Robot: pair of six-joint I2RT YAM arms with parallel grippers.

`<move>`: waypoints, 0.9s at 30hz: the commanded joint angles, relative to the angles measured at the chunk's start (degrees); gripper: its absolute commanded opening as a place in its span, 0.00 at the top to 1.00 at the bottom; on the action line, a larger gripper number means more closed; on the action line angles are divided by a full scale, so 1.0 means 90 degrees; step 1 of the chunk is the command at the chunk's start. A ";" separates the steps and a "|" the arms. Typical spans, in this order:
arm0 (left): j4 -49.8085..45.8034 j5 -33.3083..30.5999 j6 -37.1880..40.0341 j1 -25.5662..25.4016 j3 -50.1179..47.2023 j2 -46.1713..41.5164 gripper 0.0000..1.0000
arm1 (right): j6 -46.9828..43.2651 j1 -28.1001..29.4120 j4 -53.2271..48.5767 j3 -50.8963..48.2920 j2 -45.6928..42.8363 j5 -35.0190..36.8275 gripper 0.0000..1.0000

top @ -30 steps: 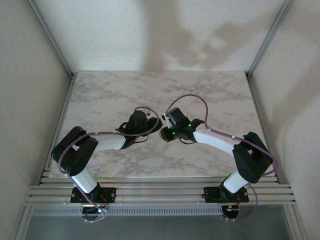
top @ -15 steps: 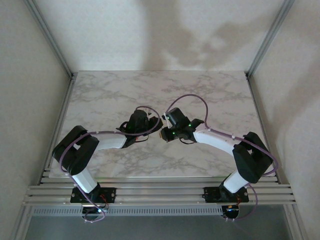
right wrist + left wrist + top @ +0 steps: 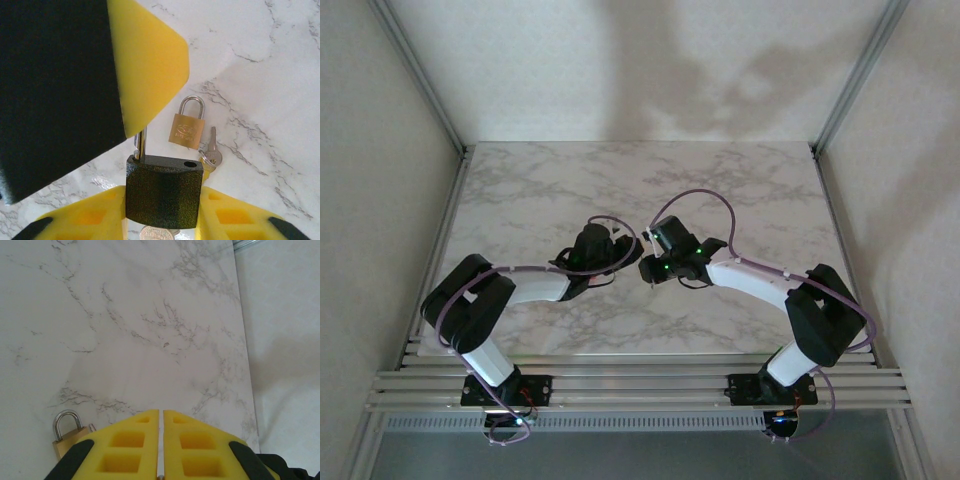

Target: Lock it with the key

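A black padlock (image 3: 165, 200) with its shackle (image 3: 141, 142) raised out of one hole sits between the yellow fingers of my right gripper (image 3: 163, 189), which press its two sides. A round silver key head (image 3: 156, 233) pokes out below the padlock's body. The shackle runs up behind a yellow finger (image 3: 150, 65) of my left gripper (image 3: 161, 411), whose jaws are closed to a thin slit with a bit of metal in it. From above, the two grippers (image 3: 625, 260) (image 3: 646, 268) meet tip to tip over the table's middle.
A small brass padlock (image 3: 186, 129) lies on the marble table (image 3: 740, 190) just beyond the grippers, with loose keys on a ring (image 3: 213, 151) beside it. It also shows at the lower left of the left wrist view (image 3: 67, 434). Walls enclose the table's left, right and back.
The right wrist has shifted slightly against the left gripper, and the yellow patch between the two grippers is now dark. The arms otherwise stay put.
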 commanded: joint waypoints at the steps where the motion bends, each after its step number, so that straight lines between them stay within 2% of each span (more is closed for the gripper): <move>1: 0.0281 -0.0075 -0.0156 0.0046 -0.0181 -0.0316 1.00 | -0.0073 0.0041 0.0049 0.0088 -0.0123 -0.0052 0.63; 16: 0.0114 -0.0005 -0.0153 0.0080 -0.0163 -0.0593 1.00 | 0.0004 -0.0025 0.0241 -0.0177 -0.0547 -0.0166 0.46; 27: 0.0313 0.0251 -0.0402 0.0066 -0.0332 -0.0859 1.00 | 0.0144 -0.0188 0.0820 -0.0546 -0.0842 -0.1015 0.53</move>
